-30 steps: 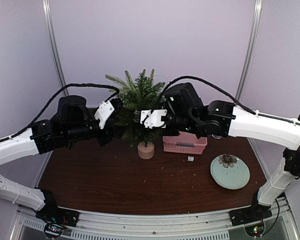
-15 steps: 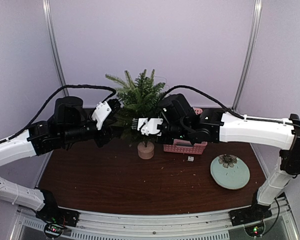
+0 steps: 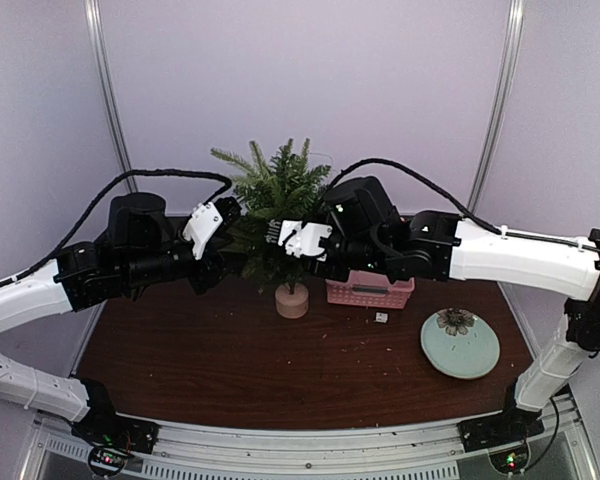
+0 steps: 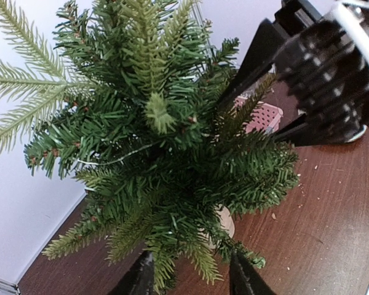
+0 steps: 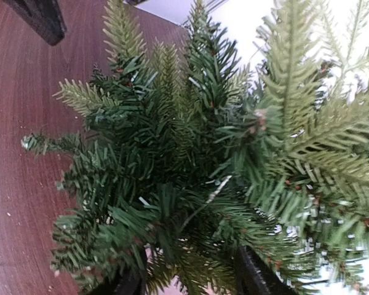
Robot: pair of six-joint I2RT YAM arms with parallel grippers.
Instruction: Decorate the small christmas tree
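Note:
The small christmas tree (image 3: 278,200) stands at the back middle of the table on its pale round stump (image 3: 292,301). My left gripper (image 3: 230,210) reaches into its left side. In the left wrist view its fingers (image 4: 243,279) stand apart around the tips of low branches (image 4: 190,258). My right gripper (image 3: 274,235) is in the tree's right side, open. Its dark fingers (image 5: 255,276) straddle needle branches without pinching them. A thin pale thread (image 5: 216,187) lies among the branches and also shows in the left wrist view (image 4: 111,161).
A pink basket (image 3: 370,291) sits just right of the tree, partly under my right arm. A pale green plate (image 3: 461,350) at the right holds a flower-like ornament (image 3: 456,320). A tiny white piece (image 3: 381,318) lies on the brown table (image 3: 200,360).
The right gripper's jaws have gone from shut to open inside the tree, and the right arm has come down slightly. The left arm has hardly moved.

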